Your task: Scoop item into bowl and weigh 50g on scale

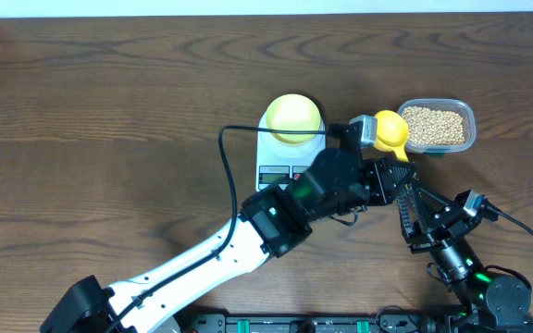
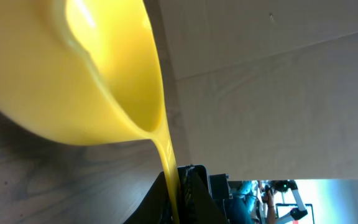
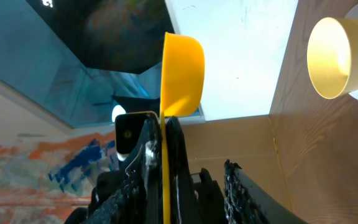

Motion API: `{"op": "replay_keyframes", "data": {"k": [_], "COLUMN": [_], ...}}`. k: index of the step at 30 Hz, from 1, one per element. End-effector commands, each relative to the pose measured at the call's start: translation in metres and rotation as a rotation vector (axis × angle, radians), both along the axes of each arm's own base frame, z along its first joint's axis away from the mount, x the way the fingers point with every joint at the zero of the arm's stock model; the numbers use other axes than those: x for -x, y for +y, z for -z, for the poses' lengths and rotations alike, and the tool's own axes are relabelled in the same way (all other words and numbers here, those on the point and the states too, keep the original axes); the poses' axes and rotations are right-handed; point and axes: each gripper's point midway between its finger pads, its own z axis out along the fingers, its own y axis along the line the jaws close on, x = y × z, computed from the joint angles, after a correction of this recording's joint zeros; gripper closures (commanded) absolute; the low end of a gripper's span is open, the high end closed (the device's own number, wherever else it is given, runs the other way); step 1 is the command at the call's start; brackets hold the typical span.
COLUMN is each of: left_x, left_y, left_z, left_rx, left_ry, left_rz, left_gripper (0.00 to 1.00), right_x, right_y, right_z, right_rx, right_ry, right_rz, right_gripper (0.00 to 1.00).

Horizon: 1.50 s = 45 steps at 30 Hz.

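Yellow plastic fills the left wrist view: the scoop (image 2: 73,74), its thin handle pinched tight between the pressed-together fingers (image 2: 194,193) of the left gripper (image 2: 178,183). The right gripper (image 3: 188,180) has its ribbed fingers (image 3: 238,186) spread, one on each side of that same handle; whether they touch it I cannot tell. Just past the scoop's cup, away from the left fingers, sits a clear container (image 1: 470,116) filled with tan beans (image 1: 433,127). On the other side of those fingers a pale-yellow bowl (image 1: 292,117) stands on the white scale (image 1: 271,155), its inside showing plain plastic. The left arm (image 1: 202,254) lies over the scale's front corner, and a black cable (image 1: 222,153) loops through the air beside it. The scale's display (image 1: 274,174) is too small to read.
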Motion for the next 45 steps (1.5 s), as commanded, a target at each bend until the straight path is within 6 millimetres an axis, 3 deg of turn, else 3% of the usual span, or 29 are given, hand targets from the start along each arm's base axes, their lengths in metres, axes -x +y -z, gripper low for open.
{"op": "replay_keyframes", "data": {"k": [1, 15, 31, 45], "left_x": [0.0056, 0.0099, 0.0088, 0.0094], "left_y": [0.0002, -0.0002, 0.0002, 0.0001], "left_z": [0.0002, 0.0034, 0.0033, 0.0033], "left_rx": [0.005, -0.019, -0.019, -0.019], "left_ry": [-0.004, -0.041, -0.042, -0.041], "left_rz": [0.07, 0.107, 0.103, 0.106], "left_gripper": [0.93, 0.93, 0.92, 0.92], "right_x": [0.0026, 0.0054, 0.0067, 0.0049], "right_y": [0.0009, 0.0024, 0.0042, 0.0036], "right_z": [-0.0085, -0.0158, -0.0161, -0.0105], "right_rx": [0.024, 0.024, 0.027, 0.027], "right_ry": [-0.035, -0.069, -0.072, -0.046], "right_rz": [0.002, -0.009, -0.021, -0.016], "right_gripper": [0.6, 0.65, 0.81, 0.84]}}
